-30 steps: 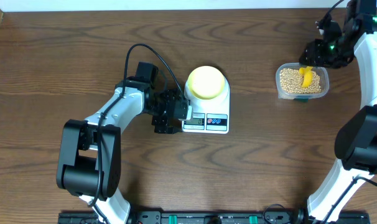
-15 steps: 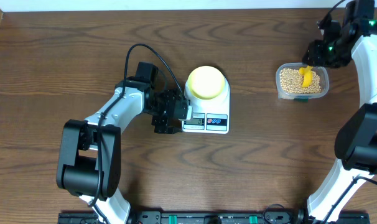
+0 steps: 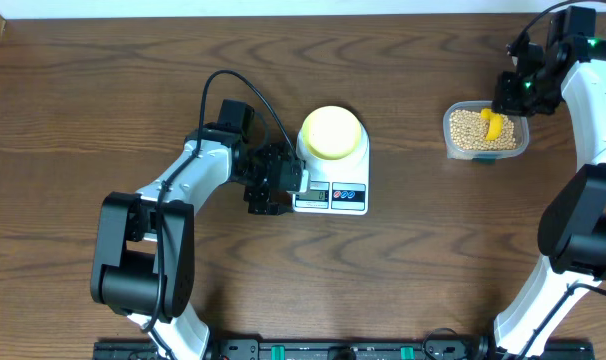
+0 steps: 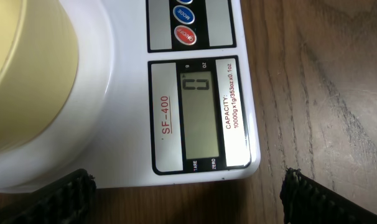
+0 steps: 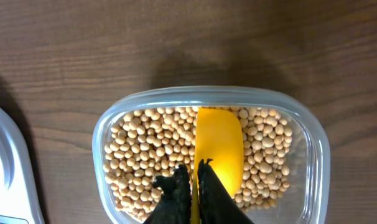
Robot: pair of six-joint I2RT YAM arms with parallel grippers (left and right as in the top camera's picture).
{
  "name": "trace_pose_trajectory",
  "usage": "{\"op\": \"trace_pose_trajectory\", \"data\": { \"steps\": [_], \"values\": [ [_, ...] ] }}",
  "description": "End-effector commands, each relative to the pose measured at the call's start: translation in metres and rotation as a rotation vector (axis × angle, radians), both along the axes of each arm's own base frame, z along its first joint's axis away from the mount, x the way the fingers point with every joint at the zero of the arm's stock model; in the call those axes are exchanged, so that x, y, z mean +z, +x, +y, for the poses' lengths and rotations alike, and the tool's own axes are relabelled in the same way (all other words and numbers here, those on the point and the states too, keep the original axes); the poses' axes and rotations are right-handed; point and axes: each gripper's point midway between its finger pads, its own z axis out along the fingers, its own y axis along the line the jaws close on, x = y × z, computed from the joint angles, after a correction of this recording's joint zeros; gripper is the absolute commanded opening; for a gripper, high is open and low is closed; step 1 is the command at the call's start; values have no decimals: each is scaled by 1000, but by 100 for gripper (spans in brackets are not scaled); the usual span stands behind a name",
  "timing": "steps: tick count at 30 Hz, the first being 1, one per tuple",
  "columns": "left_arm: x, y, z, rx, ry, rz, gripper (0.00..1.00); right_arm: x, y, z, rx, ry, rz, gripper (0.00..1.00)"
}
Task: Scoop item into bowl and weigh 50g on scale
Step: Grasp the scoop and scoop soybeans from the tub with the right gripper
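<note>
The beans (image 5: 145, 155) lie in a clear plastic tub (image 5: 318, 155), and the right gripper (image 5: 193, 169) hangs straight above them. Its two black fingers are pressed together, with only a thin yellow sliver between them: they pinch the handle of a yellow scoop (image 5: 218, 143). The scoop's blade reaches away from the fingertips and rests on top of the beans, near the middle of the tub and toward its far wall. Beans lie on both sides of the blade. The tub stands at the far right of the wooden table (image 3: 433, 260), well apart from everything else.

Toward the middle of the table, the left gripper (image 4: 185, 198) is spread wide. Its two fingertips show at the bottom corners of the left wrist view. It sits low, just beside the left edge of the scale (image 4: 129, 74), facing the grey display (image 4: 196, 118); I cannot tell whether it touches the scale. The display shows a single zero. Beyond the display are a blue and a red button (image 4: 184, 34). The pale yellow-green bowl (image 4: 20, 74) stands upright on the scale's round platform, behind the display and buttons.
</note>
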Motion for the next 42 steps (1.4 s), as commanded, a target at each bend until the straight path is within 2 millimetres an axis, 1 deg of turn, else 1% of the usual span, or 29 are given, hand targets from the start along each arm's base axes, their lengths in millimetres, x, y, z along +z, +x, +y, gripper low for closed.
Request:
{"op": "trace_pose_trajectory", "data": {
  "steps": [1,4,7,10,15,17,19,21,23,25,26,28,31,36,39,42],
  "values": [
    [-7,-6,-2,-17,-10,26,98,-10,-9,-2,-4,-15,52,1],
    [-7,-6,-2,-17,-10,26,98,-14,-16,-6,-11,-37,82,1],
    [-7,-6,-2,-17,-10,26,97,-19,-20,-5,-10,-34,97,1],
    [-7,-6,-2,-17,-10,26,98,-29,-23,-5,-10,-32,107,1],
    [-7,-6,-2,-17,-10,26,98,-41,-22,-4,-10,-26,98,1],
    [-7,-6,-2,-17,-10,26,98,-41,-22,-4,-16,-16,95,1],
    [-7,-6,-2,-17,-10,26,98,-38,-19,1,-18,58,73,1],
    [-7,-6,-2,-17,-10,26,98,-30,-16,6,-17,179,41,1],
    [-7,-6,-2,-17,-10,26,97,-24,-15,9,-9,261,16,1],
    [-7,-6,-2,-17,-10,26,97,-16,-16,8,-12,344,-9,1],
    [-7,-6,-2,-17,-10,26,98,-13,-17,4,-20,381,-19,1],
    [-7,-6,-2,-17,-10,26,98,-10,-19,0,-30,410,-25,1],
    [-7,-6,-2,-17,-10,26,98,-17,-23,-5,-39,419,-21,1],
    [-7,-6,-2,-17,-10,26,98,-40,-30,-2,-41,423,-10,1],
    [-7,-6,-2,-17,-10,26,98,-48,-29,-2,-52,423,-19,1],
    [-7,-6,-2,-17,-10,26,98,-47,-29,0,-54,444,-25,1]
  ]
}}
